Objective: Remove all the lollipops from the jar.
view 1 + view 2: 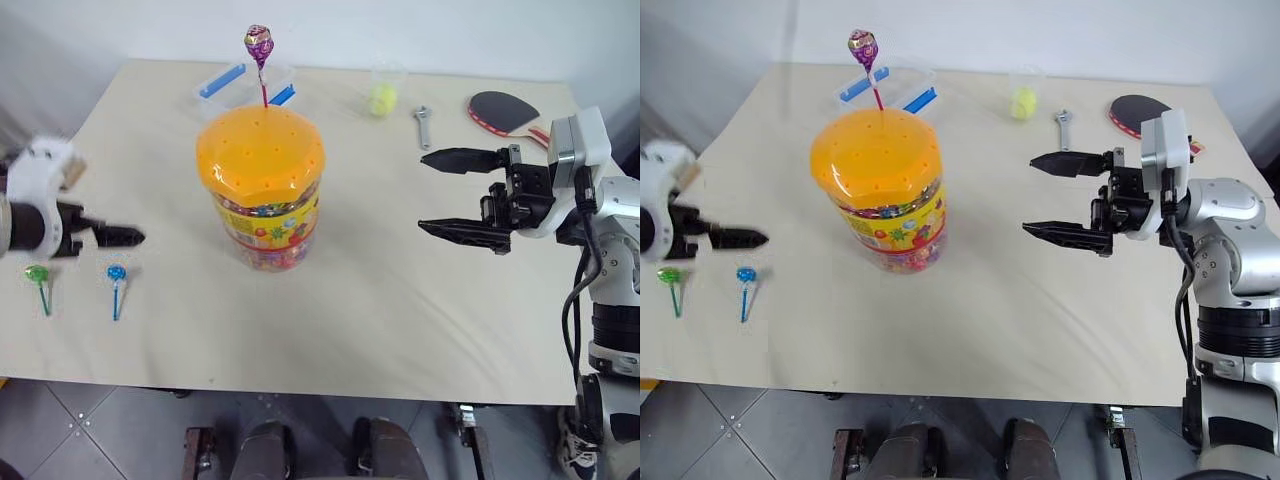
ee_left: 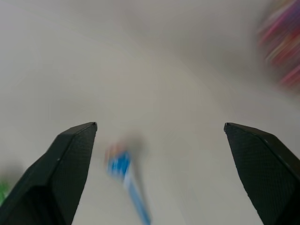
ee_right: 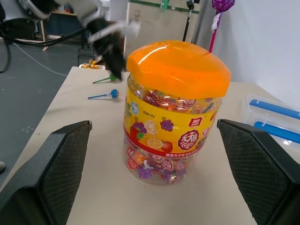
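two lollipops (image 1: 40, 284) lie on the table (image 1: 400, 300), left of the jar (image 1: 262, 185).

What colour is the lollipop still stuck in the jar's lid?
Purple lollipop on a red stick, clearest in the left eye view.

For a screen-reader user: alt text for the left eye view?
A purple lollipop stands in the orange lid of a clear jar on a table. Green and blue lollipops lie beside the open left gripper; the open right gripper faces the jar.

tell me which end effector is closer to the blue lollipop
Left. The left end effector is open just above the blue lollipop, which lies on the table. The right end effector is open far across the table, beyond the jar.
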Robot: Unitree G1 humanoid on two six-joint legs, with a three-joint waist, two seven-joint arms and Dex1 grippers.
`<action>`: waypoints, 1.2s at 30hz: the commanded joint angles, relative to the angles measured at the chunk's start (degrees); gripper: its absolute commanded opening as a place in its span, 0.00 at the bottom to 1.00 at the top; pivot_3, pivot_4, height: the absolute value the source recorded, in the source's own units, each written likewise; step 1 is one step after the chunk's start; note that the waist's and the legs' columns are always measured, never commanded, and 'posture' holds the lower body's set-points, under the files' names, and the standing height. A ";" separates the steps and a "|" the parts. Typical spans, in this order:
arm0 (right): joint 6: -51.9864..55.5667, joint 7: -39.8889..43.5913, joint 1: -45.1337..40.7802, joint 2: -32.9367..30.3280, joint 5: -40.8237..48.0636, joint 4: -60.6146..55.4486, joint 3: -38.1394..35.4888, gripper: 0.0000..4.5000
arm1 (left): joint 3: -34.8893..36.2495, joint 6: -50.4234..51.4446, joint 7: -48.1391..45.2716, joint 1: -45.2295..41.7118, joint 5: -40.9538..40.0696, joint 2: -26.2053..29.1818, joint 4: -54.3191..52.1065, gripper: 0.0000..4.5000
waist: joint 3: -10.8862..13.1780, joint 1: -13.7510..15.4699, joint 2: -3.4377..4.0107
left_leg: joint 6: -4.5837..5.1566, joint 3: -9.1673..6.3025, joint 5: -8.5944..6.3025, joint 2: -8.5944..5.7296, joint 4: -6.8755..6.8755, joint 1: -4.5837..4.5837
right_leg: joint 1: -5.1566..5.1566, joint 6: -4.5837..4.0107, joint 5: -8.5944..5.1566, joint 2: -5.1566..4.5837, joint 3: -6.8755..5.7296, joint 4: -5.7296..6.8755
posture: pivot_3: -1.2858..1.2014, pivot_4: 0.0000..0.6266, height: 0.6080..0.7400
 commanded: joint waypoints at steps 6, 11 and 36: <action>-0.56 -1.45 -0.89 -1.69 1.03 -2.03 -2.71 1.00 | 5.56 -42.54 -14.73 -4.55 0.39 -12.70 6.25 0.99 | 0.00 -0.35 0.00 | 0.00 0.07 0.00 0.03 0.02 0.01 | -0.02 0.00 0.00 0.01 -0.06 0.00 | 0.52 0.24 1.00; -0.08 -3.04 -0.44 -2.10 1.78 -3.73 -3.74 1.00 | 3.59 -56.17 -23.91 -9.69 -0.18 -21.83 15.80 0.99 | 0.00 -0.20 0.00 | 0.00 0.04 0.00 0.01 0.06 -0.02 | -0.02 0.00 0.00 0.00 -0.13 0.01 | 0.52 0.24 1.00; 0.14 -10.16 7.47 -4.07 4.16 -11.87 -7.86 1.00 | -3.57 -69.82 -35.34 -31.68 11.17 -33.64 48.87 0.02 | 0.00 -0.42 -0.01 | 0.02 0.05 -0.01 -0.01 0.07 -0.02 | -0.02 0.00 0.00 -0.01 -0.20 0.01 | 0.52 0.24 1.00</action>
